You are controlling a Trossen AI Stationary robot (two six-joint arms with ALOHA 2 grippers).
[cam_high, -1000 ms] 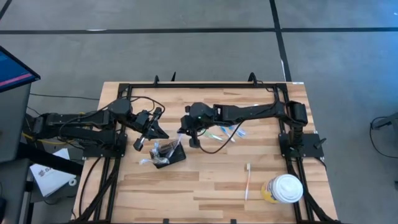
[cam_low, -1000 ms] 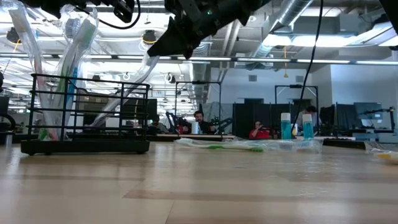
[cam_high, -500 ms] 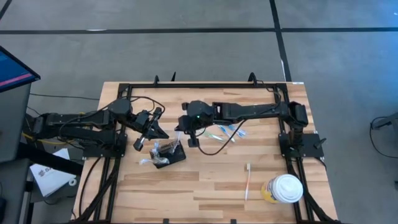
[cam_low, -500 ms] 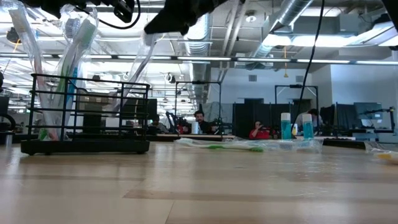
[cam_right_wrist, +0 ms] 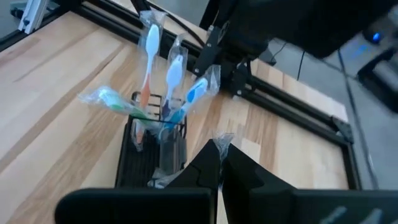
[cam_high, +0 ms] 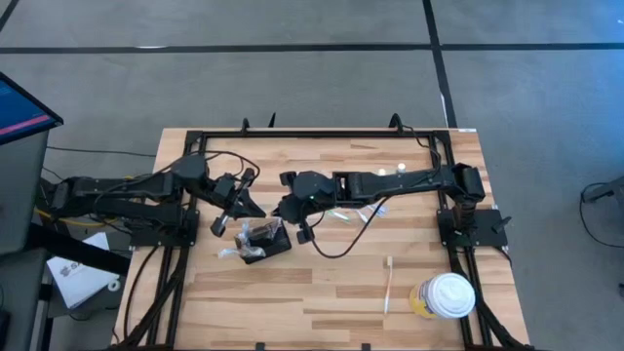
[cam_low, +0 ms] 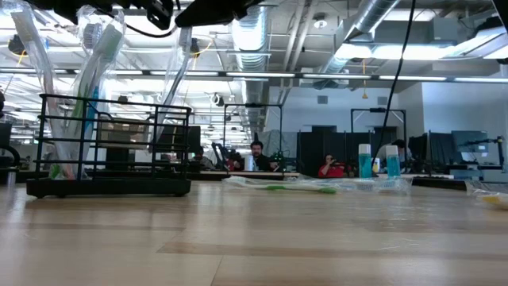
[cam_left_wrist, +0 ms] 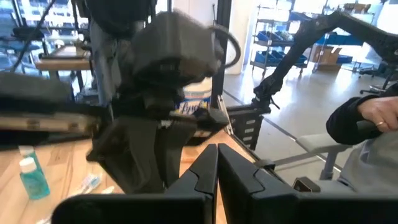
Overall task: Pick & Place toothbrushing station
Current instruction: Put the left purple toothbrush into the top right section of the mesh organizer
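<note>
The holder (cam_high: 264,242) sits on the wooden table (cam_high: 331,292), toward the left arm's side, and serves as the landmark here. It is a dark wire-sided box, upright, with several wrapped toothbrushes (cam_right_wrist: 149,43) standing in it and leaning outward; in the low view (cam_low: 111,143) they rise well above its rim.

The right gripper (cam_high: 283,210) hangs just above and beside the holder, on the side facing the table's far edge. Its fingers (cam_right_wrist: 205,171) are pressed together on a clear-wrapped toothbrush (cam_right_wrist: 221,142), whose wrapper end sticks out past the fingertips, directly over the holder. In the low view that brush (cam_low: 176,71) slants down toward the holder's top.

The left gripper (cam_high: 246,207) is just beside the holder too, on the far side and slightly toward the left arm's base, close to the right gripper. Its fingers (cam_left_wrist: 205,171) are closed together with nothing between them.

More wrapped toothbrushes (cam_high: 353,212) lie flat on the table, beyond the right gripper from the holder. A single toothbrush (cam_high: 388,283) lies well apart from the holder toward the right arm's near corner, and a white-lidded cup (cam_high: 447,296) stands just beside it, farther still.
</note>
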